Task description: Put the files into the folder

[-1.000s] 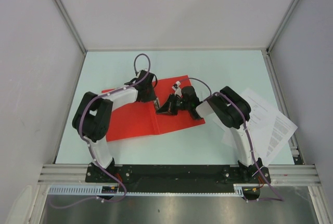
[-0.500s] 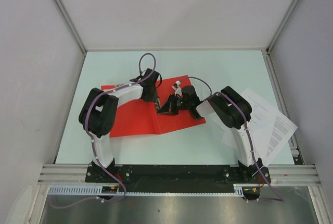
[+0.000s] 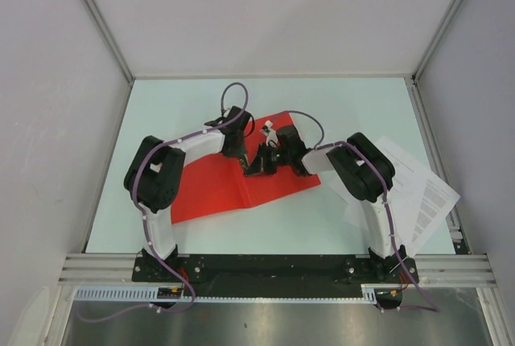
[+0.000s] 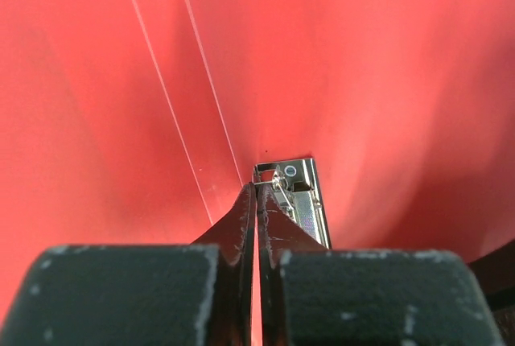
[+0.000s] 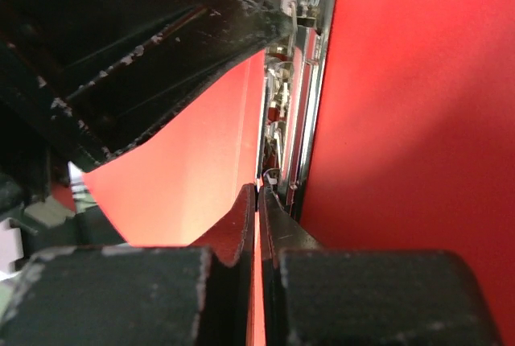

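The red folder (image 3: 211, 189) lies open in the middle of the table, with a metal clip bar (image 4: 299, 201) along its spine. My left gripper (image 3: 244, 155) is shut, its tips (image 4: 256, 190) touching the far end of the clip. My right gripper (image 3: 259, 166) is shut too, its tips (image 5: 257, 193) against the clip's (image 5: 299, 88) other end. In the right wrist view the left gripper's fingers (image 5: 161, 40) reach the clip's far end. The files (image 3: 420, 193), white printed sheets, lie fanned out at the right behind my right arm.
Grey walls and metal rails enclose the table (image 3: 338, 105) on three sides. The files reach the table's right edge. My two wrists are close together over the folder's spine.
My left gripper has stayed at the clip, and its elbow has swung inward. The right wrist has edged towards it. The folder has turned slightly.
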Robot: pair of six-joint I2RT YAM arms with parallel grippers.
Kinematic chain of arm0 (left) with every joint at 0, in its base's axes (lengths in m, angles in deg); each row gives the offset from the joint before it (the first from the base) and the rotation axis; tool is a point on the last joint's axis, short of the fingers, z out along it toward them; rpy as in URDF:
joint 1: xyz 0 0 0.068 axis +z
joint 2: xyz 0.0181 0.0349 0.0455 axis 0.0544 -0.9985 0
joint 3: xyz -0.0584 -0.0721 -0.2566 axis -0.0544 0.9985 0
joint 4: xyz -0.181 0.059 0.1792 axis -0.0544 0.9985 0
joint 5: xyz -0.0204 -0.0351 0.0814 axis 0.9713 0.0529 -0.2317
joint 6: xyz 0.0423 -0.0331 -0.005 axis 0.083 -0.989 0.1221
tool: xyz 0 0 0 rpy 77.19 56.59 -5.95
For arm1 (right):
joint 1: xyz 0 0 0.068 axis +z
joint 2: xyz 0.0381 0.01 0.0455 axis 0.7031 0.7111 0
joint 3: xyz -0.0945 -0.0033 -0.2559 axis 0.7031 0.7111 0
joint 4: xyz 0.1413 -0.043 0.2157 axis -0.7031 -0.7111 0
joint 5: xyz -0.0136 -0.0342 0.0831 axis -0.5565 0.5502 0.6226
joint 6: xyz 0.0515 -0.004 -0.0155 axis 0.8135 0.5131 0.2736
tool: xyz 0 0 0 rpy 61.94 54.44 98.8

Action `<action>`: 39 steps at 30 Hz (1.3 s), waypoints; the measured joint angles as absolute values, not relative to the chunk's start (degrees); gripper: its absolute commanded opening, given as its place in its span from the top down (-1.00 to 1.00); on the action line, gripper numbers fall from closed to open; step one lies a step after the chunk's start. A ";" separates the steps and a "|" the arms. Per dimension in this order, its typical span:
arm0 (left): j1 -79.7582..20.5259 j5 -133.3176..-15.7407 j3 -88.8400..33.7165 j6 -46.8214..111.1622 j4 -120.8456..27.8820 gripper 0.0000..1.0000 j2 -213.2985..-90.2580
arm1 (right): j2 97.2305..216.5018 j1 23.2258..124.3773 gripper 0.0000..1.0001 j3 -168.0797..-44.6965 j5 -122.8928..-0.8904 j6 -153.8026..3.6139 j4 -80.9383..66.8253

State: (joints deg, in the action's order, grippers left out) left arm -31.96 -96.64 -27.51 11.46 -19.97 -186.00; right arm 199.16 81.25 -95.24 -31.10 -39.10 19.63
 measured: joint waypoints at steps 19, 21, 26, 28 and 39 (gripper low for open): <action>-32.09 -96.70 -28.71 20.18 -19.73 0.75 -187.07 | 197.23 84.27 1.00 -102.48 -45.15 -43.58 -2.41; -31.85 -96.20 -28.91 20.44 -19.63 -0.07 -187.07 | 196.75 84.81 1.00 -102.35 -46.94 -43.36 -2.47; -29.84 -94.47 -27.68 21.34 -18.69 -0.35 -184.38 | 196.36 84.55 1.00 -101.65 -46.24 -42.93 -0.42; -29.55 -92.81 -26.29 20.96 -18.44 0.02 -180.86 | 196.36 84.31 1.00 -100.93 -45.44 -42.49 1.11; -29.77 -86.19 -13.91 11.65 -26.97 1.00 -169.06 | 196.97 83.02 1.00 -96.71 -41.70 -36.41 10.40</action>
